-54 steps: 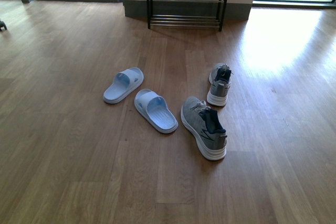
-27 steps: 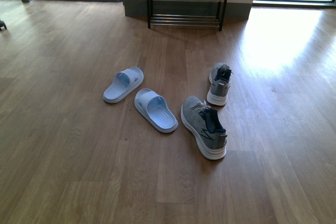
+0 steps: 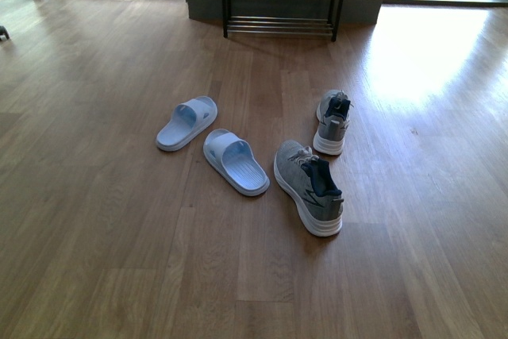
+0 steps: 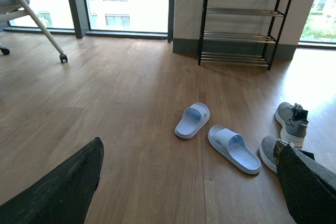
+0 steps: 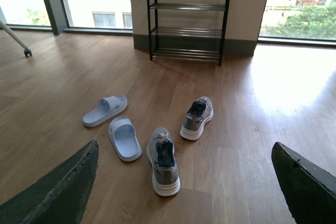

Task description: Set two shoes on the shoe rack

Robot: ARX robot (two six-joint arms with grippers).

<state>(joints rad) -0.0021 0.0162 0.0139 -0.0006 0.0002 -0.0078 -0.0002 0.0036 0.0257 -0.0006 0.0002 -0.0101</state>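
Observation:
Two pale blue slides (image 3: 186, 123) (image 3: 236, 162) lie on the wooden floor left of centre. Right of them lie two grey sneakers, one nearer (image 3: 308, 186) and one farther (image 3: 332, 121). The black shoe rack (image 3: 280, 5) stands against the far wall, with nothing on the shelves that show. Neither arm appears in the front view. In its wrist view my left gripper (image 4: 186, 192) is open above the floor, short of the slides (image 4: 234, 149). My right gripper (image 5: 184, 192) is open too, short of the nearer sneaker (image 5: 163, 161). Both hold nothing.
A chair leg with a caster (image 4: 63, 57) stands far left near the windows. Windows flank the wall section behind the rack (image 5: 187, 17). A bright sun patch (image 3: 421, 53) lies on the floor to the right.
The shoes and rack sit slightly higher in the front view, as the camera has shifted. The shoes keep their places relative to each other.

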